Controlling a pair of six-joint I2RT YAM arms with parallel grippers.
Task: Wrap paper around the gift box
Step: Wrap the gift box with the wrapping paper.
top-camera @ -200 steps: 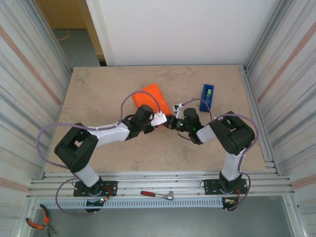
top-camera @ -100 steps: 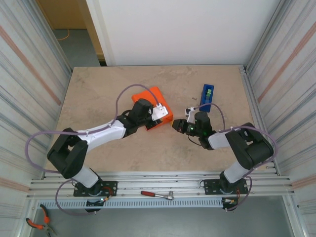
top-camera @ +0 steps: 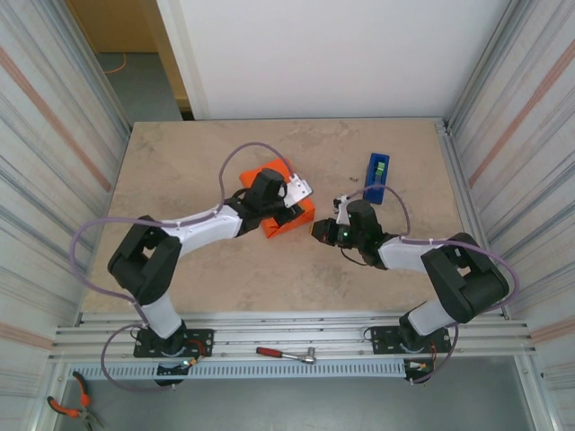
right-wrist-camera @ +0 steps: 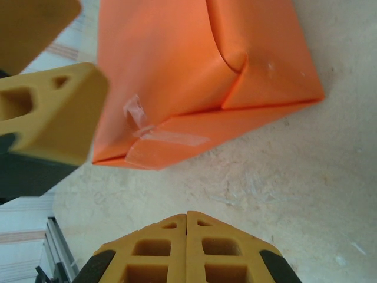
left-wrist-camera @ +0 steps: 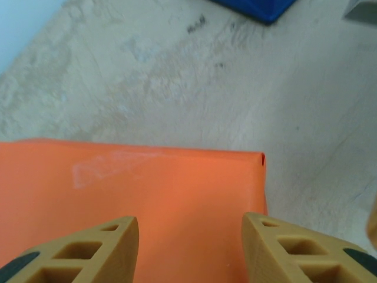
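Observation:
The paper (top-camera: pixel 286 218) is folded into a bright orange parcel lying on the table, and the gift box inside it is hidden. Clear tape strips (right-wrist-camera: pixel 171 138) hold the folded end flap. My left gripper (top-camera: pixel 289 208) hovers over the parcel with its jaws apart. In the left wrist view the flat orange paper (left-wrist-camera: pixel 147 188) lies below the open left gripper (left-wrist-camera: pixel 189 223), with nothing pinched. My right gripper (top-camera: pixel 317 230) is shut and empty, a short way off the parcel's taped end. The right wrist view shows the paper (right-wrist-camera: pixel 200 65) beyond the shut right gripper (right-wrist-camera: pixel 187 217).
A blue tape dispenser (top-camera: pixel 377 177) stands at the back right, its corner at the top of the left wrist view (left-wrist-camera: pixel 259 6). A ratchet tool (top-camera: pixel 286 355) lies on the front rail and pliers (top-camera: pixel 67 406) lie at the bottom left. Ribbed walls close both sides.
The parcel has gone from tilted up to lying flat. My left gripper has opened and shifted back over it. The right gripper has drawn away to the right, staying shut.

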